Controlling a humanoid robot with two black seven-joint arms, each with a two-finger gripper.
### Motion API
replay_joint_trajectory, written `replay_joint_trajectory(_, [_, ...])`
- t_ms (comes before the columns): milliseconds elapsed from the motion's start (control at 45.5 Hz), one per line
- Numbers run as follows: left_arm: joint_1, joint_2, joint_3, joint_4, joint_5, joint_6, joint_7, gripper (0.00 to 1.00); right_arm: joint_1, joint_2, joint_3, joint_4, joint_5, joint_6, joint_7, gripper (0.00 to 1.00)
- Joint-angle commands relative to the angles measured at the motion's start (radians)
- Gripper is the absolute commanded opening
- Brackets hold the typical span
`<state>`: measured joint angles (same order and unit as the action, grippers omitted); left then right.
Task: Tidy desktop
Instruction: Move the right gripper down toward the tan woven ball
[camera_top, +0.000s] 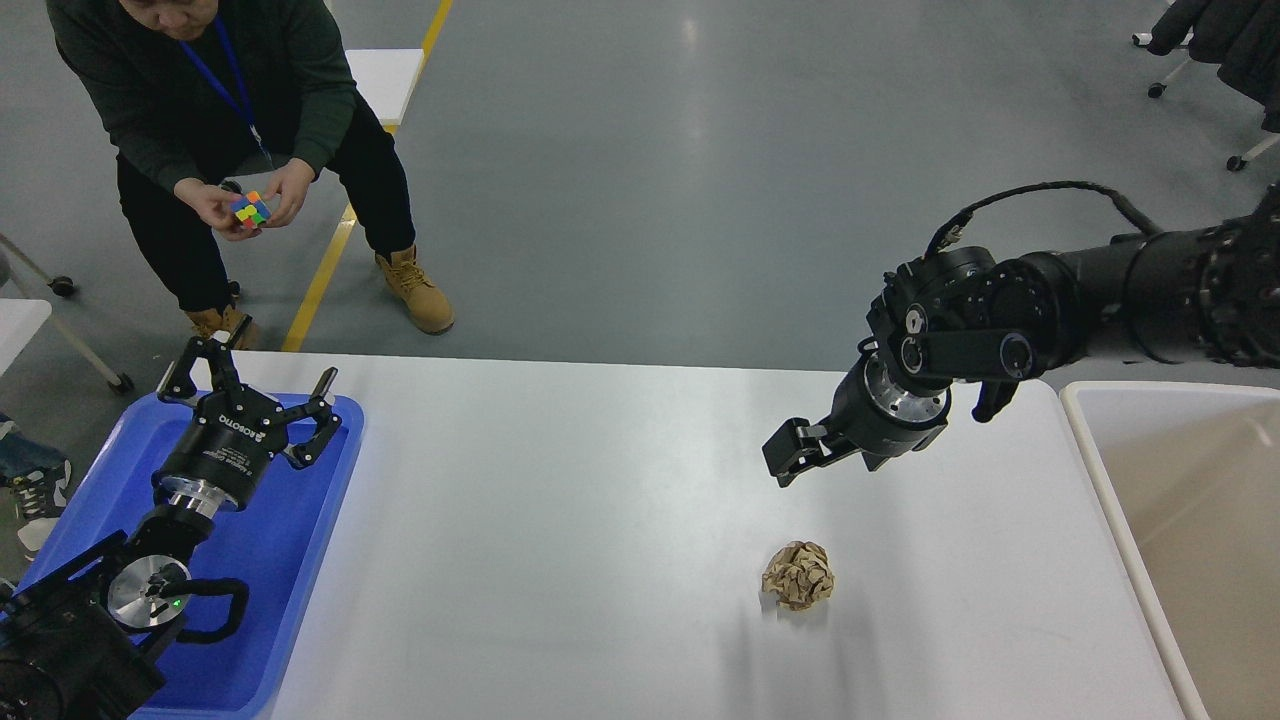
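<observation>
Right tool (790, 455): hung above the desk (560, 520) on the right side, pointing left and downward; its two fingers could not be told apart from this angle, so whether it was open or closed cannot be told. It held nothing visible.

Left tool (262, 385): poised over the blue tray (300, 560) at the desk's left edge, fingers spread wide apart, empty.

Paper ball (798, 575): brown, crumpled, lying on the desk below and slightly toward the near edge from the right tool, apart from it, touching neither tool.

Desk: white, glossy, the widest surface in view, spanning from the tray to the bin.

Bin (1090, 470): beige, open-topped, standing at the desk's right edge, just beside the right arm.

Person (215, 90): stood on the grey floor beyond the desk's far left corner, dark clothing, tan boots, blue lanyard, holding a coloured puzzle cube (251, 210) in both hands.
</observation>
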<state>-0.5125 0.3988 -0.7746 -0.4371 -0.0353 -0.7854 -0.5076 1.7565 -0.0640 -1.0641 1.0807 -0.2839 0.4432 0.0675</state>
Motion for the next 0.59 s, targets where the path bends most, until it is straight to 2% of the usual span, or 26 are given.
replay_joint_trajectory(0, [0.000,0.000,0.000,0.000,0.000,0.000,0.001,0.99,-0.117,0.064,0.024,-0.094,-0.001,-0.015,0.000,1.00])
replay_joint_trajectory(264, [0.000,0.000,0.000,0.000,0.000,0.000,0.000,0.99,-0.241,0.064,0.027,-0.188,-0.001,-0.023,0.000,1.00])
replay_joint_trajectory(571, [0.000,0.000,0.000,0.000,0.000,0.000,0.000,0.99,-0.298,0.064,0.027,-0.219,-0.003,-0.034,0.002,1.00])
